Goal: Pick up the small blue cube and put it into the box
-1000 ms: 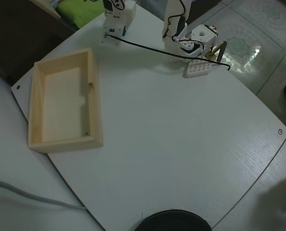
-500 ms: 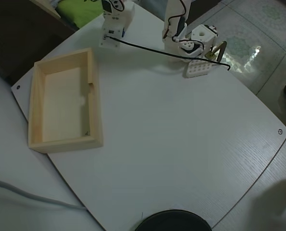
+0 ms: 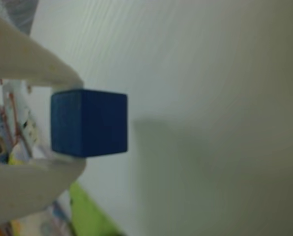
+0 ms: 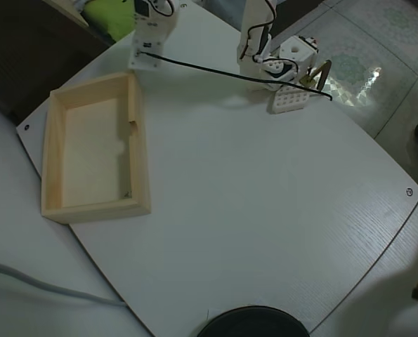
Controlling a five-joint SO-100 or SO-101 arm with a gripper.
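Observation:
The small blue cube fills the left middle of the wrist view, pinched between two white fingers, one above and one below it. My gripper is shut on it, held above the white table. In the overhead view the gripper hangs near the table's top edge, just beyond the top right corner of the box, a shallow pale wooden tray with nothing visible inside. The gripper's body hides the cube in the overhead view.
A black cable runs from the gripper to the arm base. Beside the base lies a small white perforated block. A black round object sits at the bottom edge. Something green lies past the table's top edge.
In the overhead view the gripper has shifted left and a little down, from right of the box's corner to just beyond it. The box has not moved.

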